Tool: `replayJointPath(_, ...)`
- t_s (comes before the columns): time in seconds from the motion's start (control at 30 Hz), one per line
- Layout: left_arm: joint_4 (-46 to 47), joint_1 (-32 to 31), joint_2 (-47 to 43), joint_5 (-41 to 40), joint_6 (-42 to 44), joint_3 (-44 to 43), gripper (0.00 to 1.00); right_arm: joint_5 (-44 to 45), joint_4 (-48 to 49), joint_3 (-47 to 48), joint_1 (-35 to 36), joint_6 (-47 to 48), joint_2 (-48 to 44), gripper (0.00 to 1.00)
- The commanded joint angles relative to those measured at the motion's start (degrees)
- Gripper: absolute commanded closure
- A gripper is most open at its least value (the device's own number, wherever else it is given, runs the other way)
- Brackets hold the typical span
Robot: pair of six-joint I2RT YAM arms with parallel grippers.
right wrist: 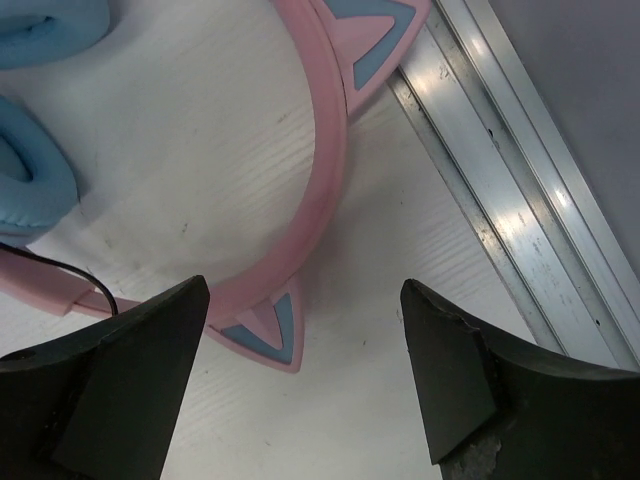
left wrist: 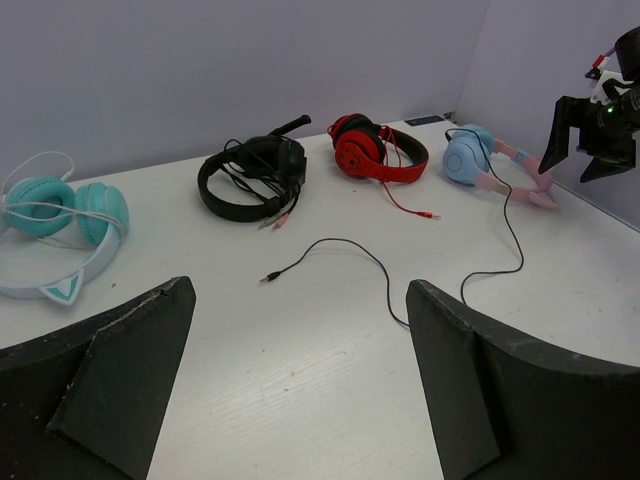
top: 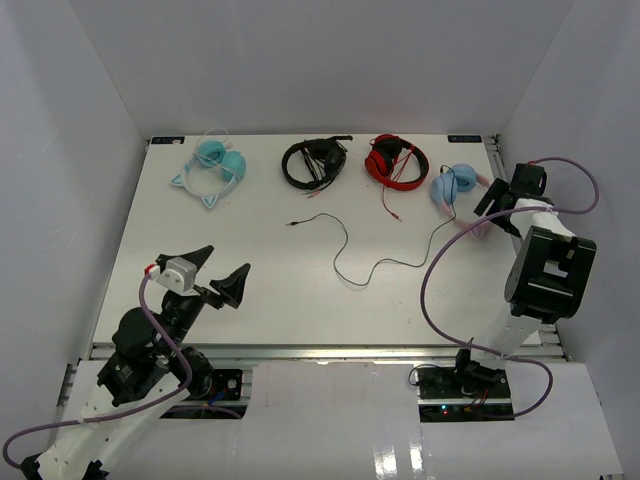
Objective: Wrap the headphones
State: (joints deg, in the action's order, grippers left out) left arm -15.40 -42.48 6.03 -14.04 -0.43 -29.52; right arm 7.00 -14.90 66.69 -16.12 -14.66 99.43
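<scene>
The headphones (top: 452, 186) lie at the table's back right, with light blue ear cups and a pink cat-eared headband (right wrist: 325, 150). Their thin dark cable (top: 345, 262) snakes left across the table and ends in a plug (top: 291, 223). My right gripper (top: 495, 208) is open and empty. It hovers just above the headband, with one cat ear (right wrist: 262, 335) between its fingers; the right wrist view shows this gripper (right wrist: 305, 370) close up. My left gripper (top: 222, 268) is open and empty at the front left, far from the headphones (left wrist: 470, 155). The cable (left wrist: 385, 285) lies ahead of this gripper (left wrist: 300, 390).
Aqua-and-white cat-ear headphones (top: 212, 165), a black headset (top: 313, 162) and red headphones (top: 395, 158) lie along the back edge. A metal rail (right wrist: 500, 200) runs along the table's right edge, close to the pink headband. White walls enclose the table.
</scene>
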Motion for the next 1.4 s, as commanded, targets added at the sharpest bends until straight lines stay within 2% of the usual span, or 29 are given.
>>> replayJointPath(0.0,1.08,0.20,-0.31,1.42,0.25,-0.01,0.02,3.64,1.71,3.36,-0.32,-4.92,2.91,0.17)
replayJointPath(0.13,1.08,0.20,-0.22,1.29,0.25,0.07,0.02,6.39,1.50,4.80,-0.38,-7.40,6.65,0.26)
replayJointPath(0.33,1.17,0.29,0.04,1.04,0.25,0.25,0.02,6.88,1.54,7.94,-0.32,-8.72,11.06,0.31)
replayJointPath(0.43,1.25,0.36,0.43,1.18,0.25,0.35,0.02,6.40,1.84,9.16,-0.24,-8.95,12.87,0.37)
replayJointPath(0.5,1.25,0.29,0.65,1.48,0.25,0.42,0.02,6.61,2.51,9.16,0.12,-8.81,13.68,0.43)
replayJointPath(0.63,1.43,0.47,0.57,2.70,0.25,0.51,0.02,5.66,4.00,9.34,0.64,-8.37,14.29,0.64)
replayJointPath(0.73,2.58,0.39,0.80,7.68,0.25,1.36,0.02,3.13,5.83,6.89,0.57,-7.83,12.54,0.77)
replayJointPath(0.97,4.50,0.39,6.96,21.74,-0.43,1.64,0.02,-6.63,14.18,-6.73,0.65,-0.36,-3.36,0.92)
replayJointPath(1.07,5.30,0.38,10.01,25.84,-0.91,1.65,0.02,-14.76,14.19,-12.00,0.65,4.11,-10.34,0.92)
replayJointPath(1.17,6.24,0.38,13.42,29.19,-2.13,1.38,0.02,-25.30,13.39,-17.77,1.24,13.02,-19.92,0.92)
replayJointPath(1.23,7.01,0.38,15.61,31.76,-3.67,1.30,0.02,-28.55,10.01,-20.14,3.84,18.51,-26.38,0.92)
replayJointPath(1.37,10.70,0.21,20.28,41.23,-6.33,2.57,0.02,-26.43,4.30,-21.90,13.17,28.45,-37.64,0.92)
